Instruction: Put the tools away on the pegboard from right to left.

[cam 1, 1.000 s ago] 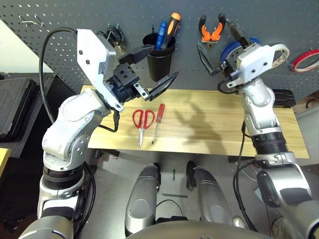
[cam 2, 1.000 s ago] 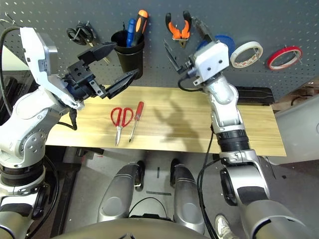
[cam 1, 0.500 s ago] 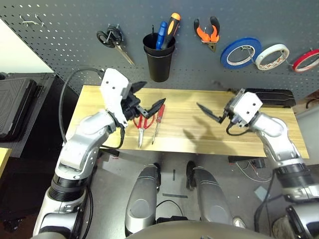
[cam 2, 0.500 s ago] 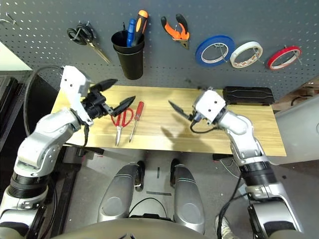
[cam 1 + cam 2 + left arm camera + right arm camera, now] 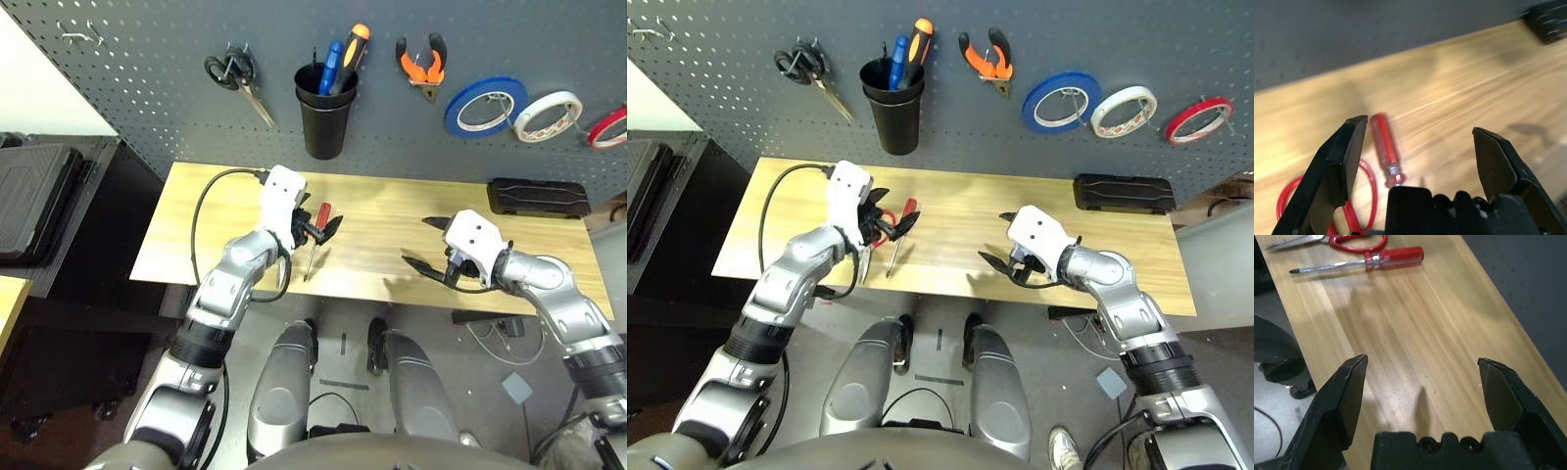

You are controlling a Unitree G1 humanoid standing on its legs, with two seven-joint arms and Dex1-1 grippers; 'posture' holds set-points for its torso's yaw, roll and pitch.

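Behind everything I see the dark grey pegboard (image 5: pixel 147 78) filling the upper part of the frame, and below it the pale wooden table (image 5: pixel 382 220) running across the middle.

On the pegboard, at the far right edge, hangs the thin red tape ring (image 5: pixel 609 127), with a white tape roll (image 5: pixel 549 115) just left of it and a blue tape roll (image 5: pixel 485 106) left of that. Further left, in the upper centre, the orange-and-black pliers (image 5: pixel 423 65) hang on a hook. A black cup (image 5: pixel 324 122) sits just left of them, holding a blue-handled and an orange-handled tool. Black-handled scissors (image 5: pixel 235 76) hang in the upper left.

A black box (image 5: pixel 539 196) lies on the table at its right end, against the board.

My left end effector (image 5: pixel 315 233) is low over the table, left of centre, jaws spread wide and holding nothing; the red-handled screwdriver (image 5: pixel 313 238) lies on the wood right beneath it. From the left wrist I see the red-handled scissors (image 5: pixel 1359 196) lying just beside the screwdriver.

My right end effector (image 5: pixel 423 245) is right of centre, near the table's front edge, jaws also wide apart and empty, over bare wood.
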